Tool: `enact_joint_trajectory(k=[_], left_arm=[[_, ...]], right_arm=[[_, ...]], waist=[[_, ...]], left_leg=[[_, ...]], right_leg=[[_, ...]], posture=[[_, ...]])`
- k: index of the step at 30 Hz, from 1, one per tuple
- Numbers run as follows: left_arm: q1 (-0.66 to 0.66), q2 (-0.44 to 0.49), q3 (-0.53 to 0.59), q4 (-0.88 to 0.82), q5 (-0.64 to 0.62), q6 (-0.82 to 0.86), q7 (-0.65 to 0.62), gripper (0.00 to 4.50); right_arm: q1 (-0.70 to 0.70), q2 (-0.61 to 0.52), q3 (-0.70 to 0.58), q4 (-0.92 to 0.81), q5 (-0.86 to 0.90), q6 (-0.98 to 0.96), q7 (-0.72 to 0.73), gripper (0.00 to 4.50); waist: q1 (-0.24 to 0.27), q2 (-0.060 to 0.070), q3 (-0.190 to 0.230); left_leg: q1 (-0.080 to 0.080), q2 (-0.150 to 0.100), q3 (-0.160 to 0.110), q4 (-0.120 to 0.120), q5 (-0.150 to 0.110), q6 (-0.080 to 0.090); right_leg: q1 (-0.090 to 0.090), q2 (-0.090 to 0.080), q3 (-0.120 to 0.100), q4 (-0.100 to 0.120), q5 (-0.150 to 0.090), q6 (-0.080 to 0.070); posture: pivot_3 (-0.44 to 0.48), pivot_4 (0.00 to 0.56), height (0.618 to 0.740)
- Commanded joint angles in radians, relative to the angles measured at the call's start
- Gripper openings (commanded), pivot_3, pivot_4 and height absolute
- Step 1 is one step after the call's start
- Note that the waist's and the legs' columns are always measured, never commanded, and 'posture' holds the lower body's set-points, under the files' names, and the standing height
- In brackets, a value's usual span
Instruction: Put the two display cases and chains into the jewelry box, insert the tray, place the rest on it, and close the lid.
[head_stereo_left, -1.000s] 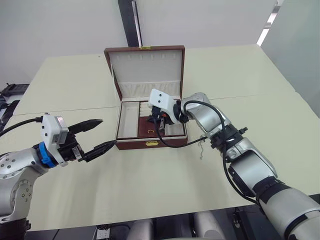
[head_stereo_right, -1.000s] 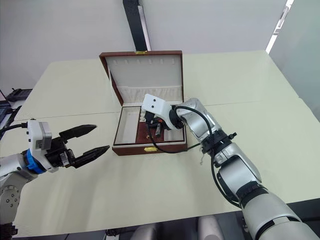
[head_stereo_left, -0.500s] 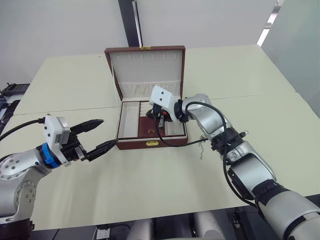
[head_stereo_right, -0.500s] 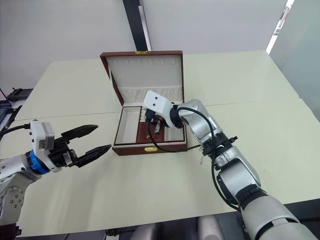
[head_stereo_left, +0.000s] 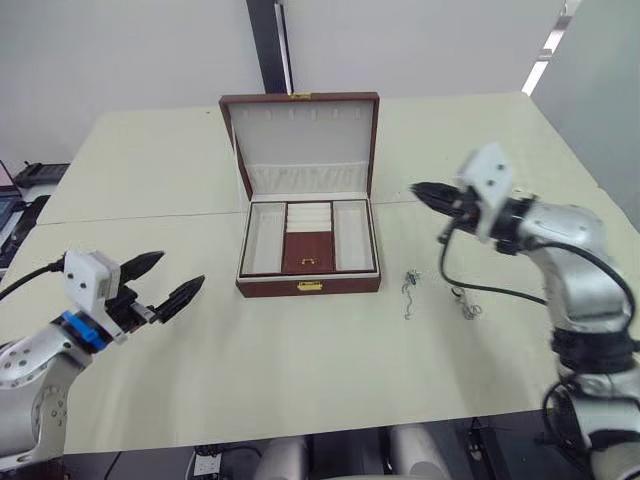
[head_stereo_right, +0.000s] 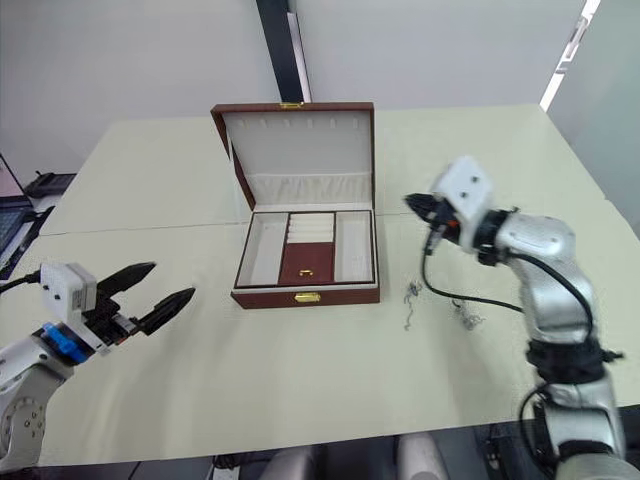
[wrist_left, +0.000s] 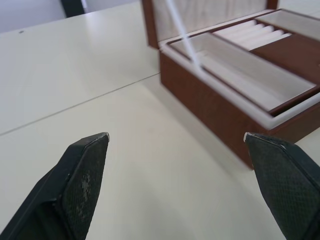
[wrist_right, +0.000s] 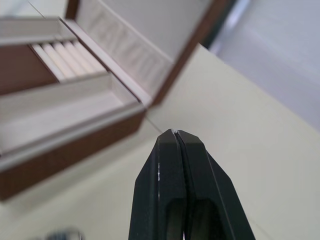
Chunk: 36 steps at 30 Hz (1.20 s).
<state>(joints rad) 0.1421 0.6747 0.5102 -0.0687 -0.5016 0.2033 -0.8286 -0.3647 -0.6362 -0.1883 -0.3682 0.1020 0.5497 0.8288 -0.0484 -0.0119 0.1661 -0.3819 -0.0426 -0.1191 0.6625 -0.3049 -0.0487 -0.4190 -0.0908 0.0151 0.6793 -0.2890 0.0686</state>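
The jewelry box (head_stereo_left: 309, 286) stands at the table's middle with its lid (head_stereo_left: 302, 135) raised upright. The tray (head_stereo_left: 308, 250) sits inside it, showing cream side compartments, a ring-roll strip and a brown middle. The display cases are hidden. Two small silvery pieces lie on the table to the right of the box, one chain (head_stereo_left: 409, 294) nearer it and another (head_stereo_left: 466, 306) farther right. My right gripper (head_stereo_left: 416, 189) hovers shut and empty above the table, right of the box. My left gripper (head_stereo_left: 180, 268) is open and empty, low, left of the box's front.
A seam crosses the pale table (head_stereo_left: 150, 150) behind the box's base. A dark post (head_stereo_left: 270, 45) rises behind the lid. The table's front edge runs close below both arms.
My right gripper has pulled out of the box and swung up and to the right, uncovering the tray. The whole view has shifted. The left gripper stays open.
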Motion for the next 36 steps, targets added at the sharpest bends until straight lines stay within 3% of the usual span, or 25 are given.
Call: enact_joint_trajectory(k=[1, 5, 10, 14, 27, 36], left_arm=[[0.036, -0.014, 0.049, -0.003, 0.006, -0.056, 0.006, 4.50], [0.103, -0.037, 0.057, 0.009, 0.010, -0.075, 0.017, 4.50], [0.169, -0.051, 0.059, 0.008, 0.014, -0.088, 0.012, 4.50], [0.178, -0.055, 0.060, 0.008, 0.008, -0.081, 0.020, 4.50], [0.154, -0.033, 0.065, 0.043, 0.009, -0.085, 0.010, 4.50], [0.159, 0.005, 0.050, 0.026, -0.005, -0.089, -0.076, 4.50]], right_arm=[[0.149, -0.047, -0.125, -0.077, 0.011, -0.080, -0.011, 0.02], [0.359, -0.039, -0.258, -0.045, 0.043, -0.200, -0.005, 0.02], [0.531, 0.003, -0.312, -0.001, 0.075, -0.272, -0.028, 0.02], [0.583, 0.011, -0.312, 0.041, 0.087, -0.313, -0.036, 0.74], [0.647, 0.005, -0.307, 0.100, 0.101, -0.375, -0.073, 4.49], [0.648, -0.016, -0.308, 0.160, 0.094, -0.434, -0.082, 4.49]], waist=[[0.005, 0.000, 0.000], [0.011, -0.001, 0.000], [0.017, -0.003, -0.002], [0.018, -0.003, -0.003], [0.019, -0.005, -0.004], [0.018, -0.005, -0.004]], left_leg=[[0.001, 0.000, 0.001, 0.000, 0.000, 0.000], [0.007, 0.002, 0.008, 0.000, -0.001, 0.002], [0.017, 0.003, 0.010, -0.001, -0.005, 0.009], [0.017, 0.003, 0.010, 0.000, -0.005, 0.009], [0.018, 0.003, 0.009, 0.000, -0.005, 0.009], [0.018, 0.003, 0.010, 0.000, -0.005, 0.009]], right_leg=[[0.000, 0.000, 0.000, 0.000, 0.000, 0.000], [0.007, 0.000, 0.001, 0.000, 0.000, 0.000], [0.016, 0.001, 0.002, -0.003, 0.000, 0.000], [0.017, 0.001, 0.003, -0.003, 0.000, 0.000], [0.017, 0.001, 0.003, -0.003, 0.000, 0.000], [0.017, 0.001, 0.003, -0.003, 0.000, 0.000]], posture=[[0.000, 0.150, 0.740], [0.000, 0.150, 0.740], [0.000, 0.150, 0.740], [0.000, 0.150, 0.740], [0.000, 0.150, 0.740], [0.000, 0.150, 0.740]])
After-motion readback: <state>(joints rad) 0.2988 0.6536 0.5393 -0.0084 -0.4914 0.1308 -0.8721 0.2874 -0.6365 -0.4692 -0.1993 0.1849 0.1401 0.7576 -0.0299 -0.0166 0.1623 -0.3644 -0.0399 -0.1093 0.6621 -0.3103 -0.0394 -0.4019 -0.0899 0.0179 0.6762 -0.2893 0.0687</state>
